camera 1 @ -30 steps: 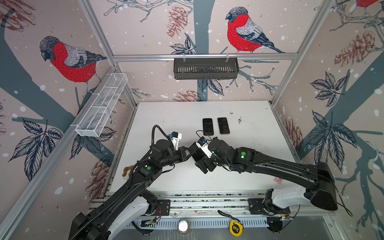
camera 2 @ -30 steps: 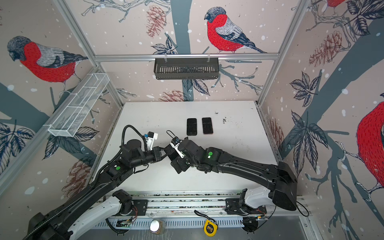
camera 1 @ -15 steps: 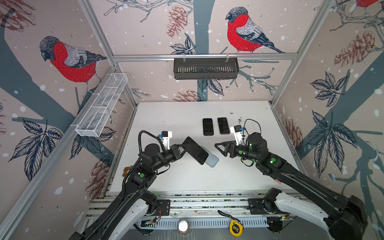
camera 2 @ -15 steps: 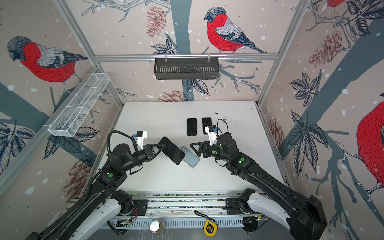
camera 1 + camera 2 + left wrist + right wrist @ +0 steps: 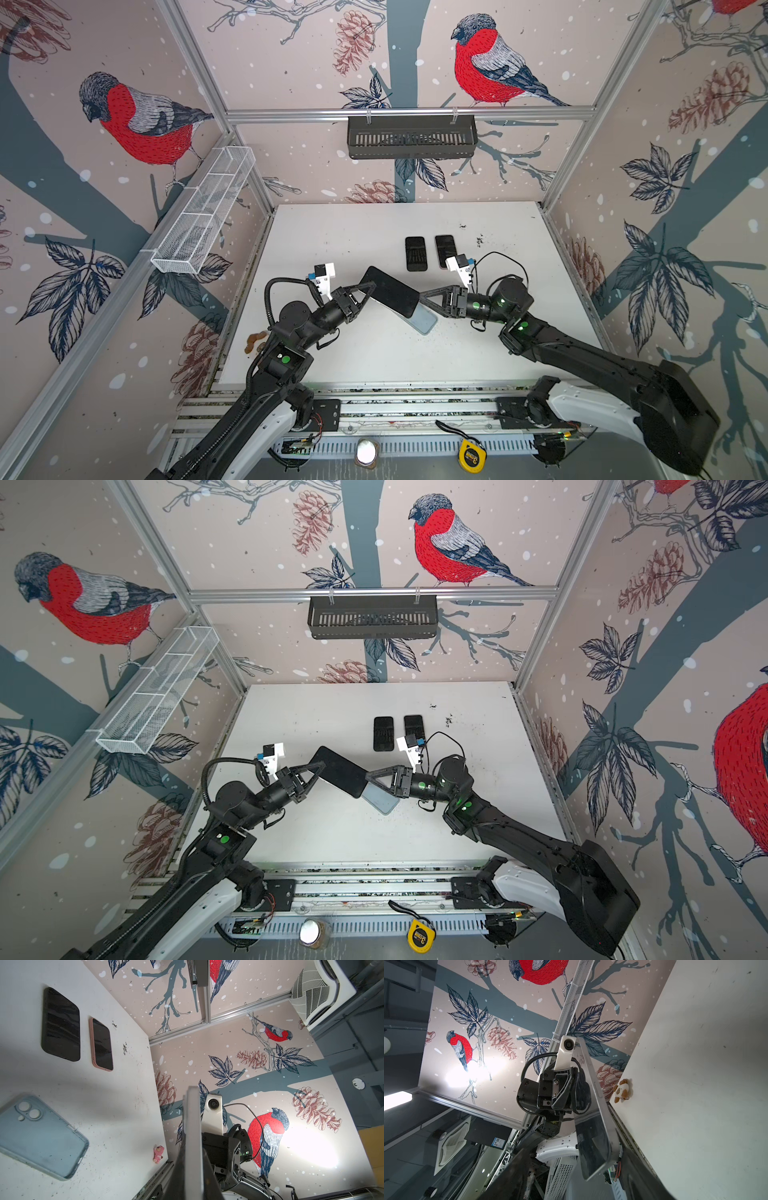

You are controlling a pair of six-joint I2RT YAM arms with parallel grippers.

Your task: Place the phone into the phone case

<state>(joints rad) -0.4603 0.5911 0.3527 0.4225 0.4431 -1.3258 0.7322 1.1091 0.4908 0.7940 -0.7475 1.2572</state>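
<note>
Both top views high overhead, looking down on whole table [image 5: 374, 353], wrist views low, close, facing each other

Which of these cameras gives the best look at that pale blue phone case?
The left wrist view: the pale blue phone case lies almost whole on the table, lens cut-outs plain. In both top views the held phone covers most of the case, leaving one end. The right wrist view does not show it.
</note>
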